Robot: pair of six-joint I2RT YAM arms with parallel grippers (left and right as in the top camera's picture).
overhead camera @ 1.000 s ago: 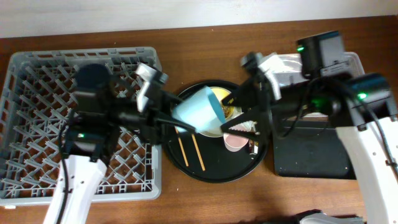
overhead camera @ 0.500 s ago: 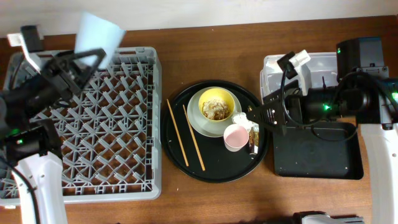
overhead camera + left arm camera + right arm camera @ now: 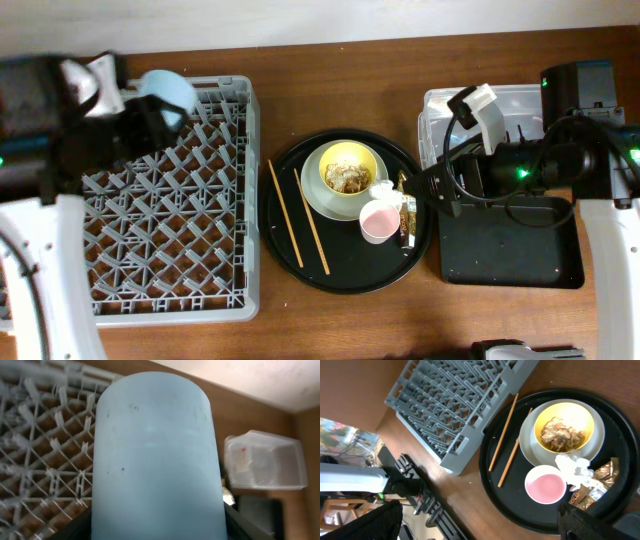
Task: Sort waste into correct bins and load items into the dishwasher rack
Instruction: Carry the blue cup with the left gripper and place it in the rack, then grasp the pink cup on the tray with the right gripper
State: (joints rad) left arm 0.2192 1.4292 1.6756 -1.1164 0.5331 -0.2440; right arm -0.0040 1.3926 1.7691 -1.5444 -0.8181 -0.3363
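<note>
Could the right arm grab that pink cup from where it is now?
Probably yes: the right gripper hovers open well above the pink cup, off to its right, nothing covers it, though the tissue crowds one side.

Pegs (image 3: 170, 228) crowd dishwasher rack (image 3: 251, 200).

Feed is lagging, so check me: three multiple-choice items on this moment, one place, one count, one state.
1. Where is the blue cup? A. on the table B. in the left gripper above the dishwasher rack C. in the clear tub
2. How many chopsticks lie on the round tray? A. one B. two C. four
3. The right gripper is: A. open, empty B. shut on the wrapper C. shut on the pink cup
Answers: B, the cup hangs over the rack's back edge; B, two lie left of the plate; A, its fingers stand wide apart with nothing between.
</note>
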